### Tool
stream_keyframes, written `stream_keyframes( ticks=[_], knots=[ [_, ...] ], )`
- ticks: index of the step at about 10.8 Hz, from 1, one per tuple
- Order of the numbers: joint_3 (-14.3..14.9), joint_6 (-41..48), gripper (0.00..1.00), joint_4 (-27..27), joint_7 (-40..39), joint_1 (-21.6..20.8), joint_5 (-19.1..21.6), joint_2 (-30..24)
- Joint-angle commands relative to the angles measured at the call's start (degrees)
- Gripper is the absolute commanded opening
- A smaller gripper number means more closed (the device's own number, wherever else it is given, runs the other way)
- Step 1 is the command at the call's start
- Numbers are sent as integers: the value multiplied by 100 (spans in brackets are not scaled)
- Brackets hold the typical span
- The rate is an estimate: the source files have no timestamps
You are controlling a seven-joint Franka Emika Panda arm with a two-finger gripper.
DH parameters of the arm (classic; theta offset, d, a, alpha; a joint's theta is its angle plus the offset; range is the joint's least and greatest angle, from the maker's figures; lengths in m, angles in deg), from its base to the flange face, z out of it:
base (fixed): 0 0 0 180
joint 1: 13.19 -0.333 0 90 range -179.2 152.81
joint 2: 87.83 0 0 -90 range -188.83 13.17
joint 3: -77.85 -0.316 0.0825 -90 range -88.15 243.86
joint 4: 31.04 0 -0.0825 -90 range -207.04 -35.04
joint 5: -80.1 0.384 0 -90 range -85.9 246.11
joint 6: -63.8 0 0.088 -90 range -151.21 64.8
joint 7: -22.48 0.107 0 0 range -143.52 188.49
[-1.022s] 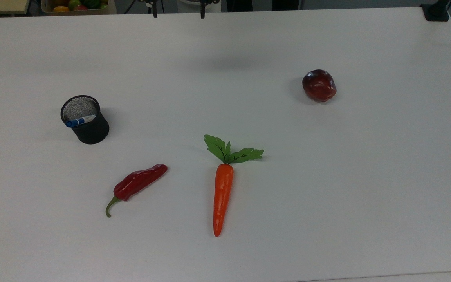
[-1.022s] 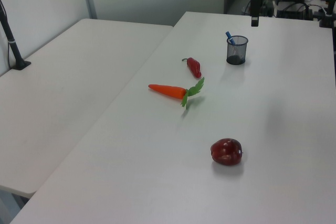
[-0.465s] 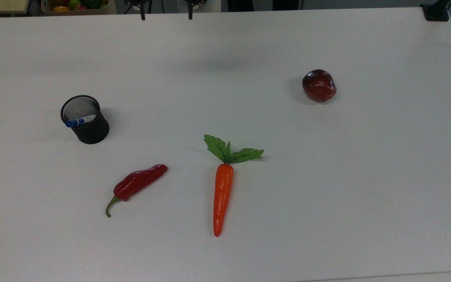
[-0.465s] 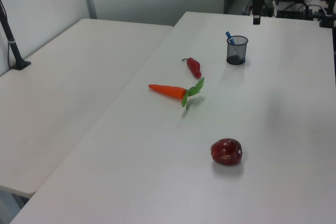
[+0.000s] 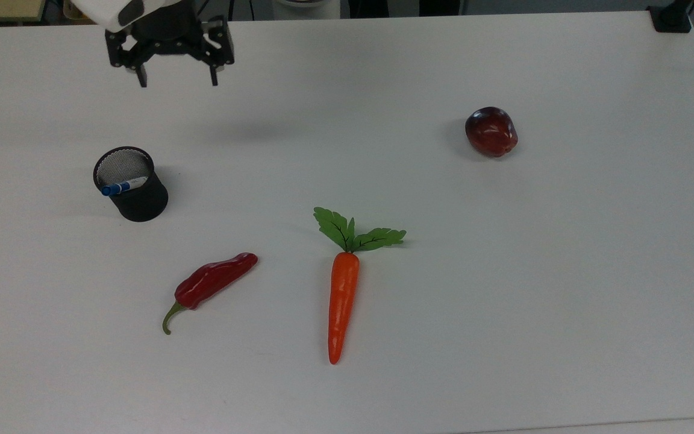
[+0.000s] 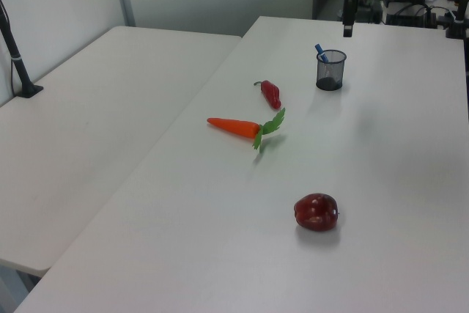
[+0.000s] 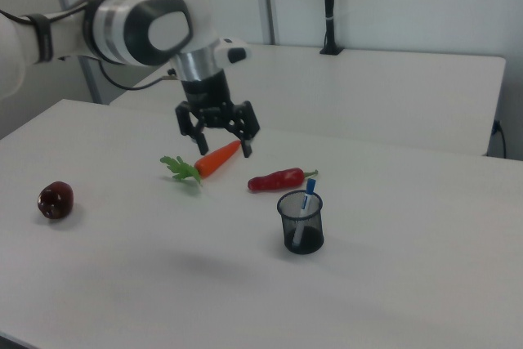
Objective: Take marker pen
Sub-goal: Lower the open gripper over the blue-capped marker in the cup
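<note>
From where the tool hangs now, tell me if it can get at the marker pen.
Probably yes. The tool hangs open above the table, apart from the mesh cup. The marker pen leans in the cup with its blue end above the rim, nothing over it.

White table (image 5: 503, 301) carries four items. Black mesh pen cup (image 5: 132, 193) upright toward the top view's left. Red chili pepper (image 5: 214, 280) lies flat, green stem toward the top view's lower left. Carrot (image 5: 343, 301) beside it, leaves pointing up-frame. Dark red apple (image 5: 491, 131) well apart, toward the top view's upper right.
</note>
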Motion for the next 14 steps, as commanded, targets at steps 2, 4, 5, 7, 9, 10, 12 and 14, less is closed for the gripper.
stream_keyframes(
  ticks=[2, 4, 5, 7, 9, 10, 12, 14],
  knots=[
    [6, -974, 100, 165, -142, 483, 37, 609],
    [6, -1394, 96, 324, -125, 677, 37, 970],
    [6, -1754, 92, 324, -90, 730, 37, 1137],
    [6, -2317, 84, 324, -63, 826, 46, 1383],
    [6, -2722, 72, 307, 67, 836, 46, 1525],
    [6, -2846, 66, 307, 147, 827, 46, 1595],
    [-3, -2908, 49, 316, 156, 810, 54, 1631],
    [-12, -2909, 36, 316, 165, 775, 63, 1631]
  ],
)
